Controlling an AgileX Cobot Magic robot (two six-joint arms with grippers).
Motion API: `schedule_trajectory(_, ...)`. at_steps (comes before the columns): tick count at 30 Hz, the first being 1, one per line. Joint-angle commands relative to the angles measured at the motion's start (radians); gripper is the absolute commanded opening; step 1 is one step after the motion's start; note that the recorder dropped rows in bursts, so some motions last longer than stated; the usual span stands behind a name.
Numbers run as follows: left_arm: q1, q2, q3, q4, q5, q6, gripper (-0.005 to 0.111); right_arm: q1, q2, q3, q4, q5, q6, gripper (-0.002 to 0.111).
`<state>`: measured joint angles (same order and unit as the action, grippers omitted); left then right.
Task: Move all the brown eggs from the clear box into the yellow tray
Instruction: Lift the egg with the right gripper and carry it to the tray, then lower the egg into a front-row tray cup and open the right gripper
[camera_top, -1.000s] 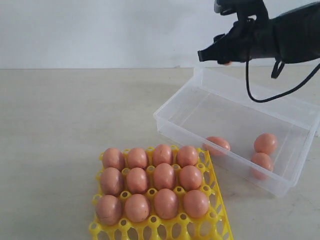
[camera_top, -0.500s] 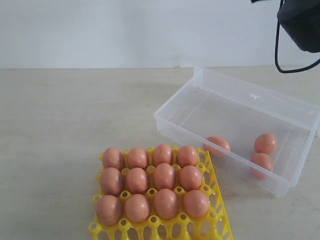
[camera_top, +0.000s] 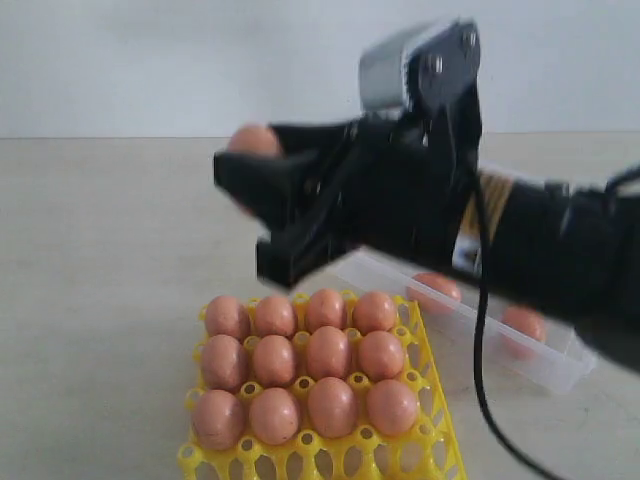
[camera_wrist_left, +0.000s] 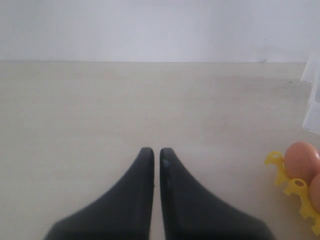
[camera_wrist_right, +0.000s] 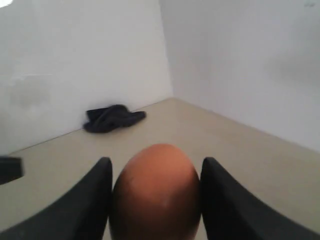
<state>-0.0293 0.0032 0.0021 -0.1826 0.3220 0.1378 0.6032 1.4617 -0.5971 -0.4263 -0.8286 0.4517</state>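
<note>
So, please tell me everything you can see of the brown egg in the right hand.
It is a smooth, oval, reddish-brown egg, slightly glossy, with no crack visible. It sits between the two black fingers of the right hand, which press its sides. It is held in the air above the beige table.

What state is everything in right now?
right gripper, shut on one brown egg, held in the air.
left gripper, shut, empty.
yellow tray, twelve eggs seated, front cups empty.
clear box, two loose eggs visible; the arm hides the rest.
</note>
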Motion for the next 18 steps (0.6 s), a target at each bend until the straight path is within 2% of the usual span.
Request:
schedule_trajectory(1,-0.004,-0.003,-0.002,-0.008,-0.011,-0.007,0.004,0.181,0.007,0.195,0.239,-0.137,-0.095,0.0)
schedule_trajectory(4,-0.004,-0.003,-0.002,-0.008,-0.011,-0.007,0.004,0.317,0.084,0.227,0.265,-0.162,-0.119,0.0)
schedule_trajectory(5,-0.004,-0.003,-0.002,-0.008,-0.011,-0.007,0.004,0.376,0.139,0.213,0.315,-0.208,-0.185,0.0)
schedule_trajectory(7,-0.004,-0.003,-0.002,-0.008,-0.011,-0.007,0.004,0.428,0.248,0.186,0.412,-0.314,-0.204,0.0)
schedule_trajectory(9,-0.004,-0.003,-0.002,-0.008,-0.011,-0.007,0.004,0.446,0.317,0.172,0.426,-0.385,-0.201,0.0)
schedule_trajectory(12,-0.004,-0.003,-0.002,-0.008,-0.011,-0.007,0.004,0.456,0.449,0.145,0.444,-0.392,-0.153,0.0)
schedule_trajectory(18,-0.004,-0.003,-0.002,-0.008,-0.011,-0.007,0.004,0.456,0.527,0.132,0.464,-0.392,-0.155,0.0)
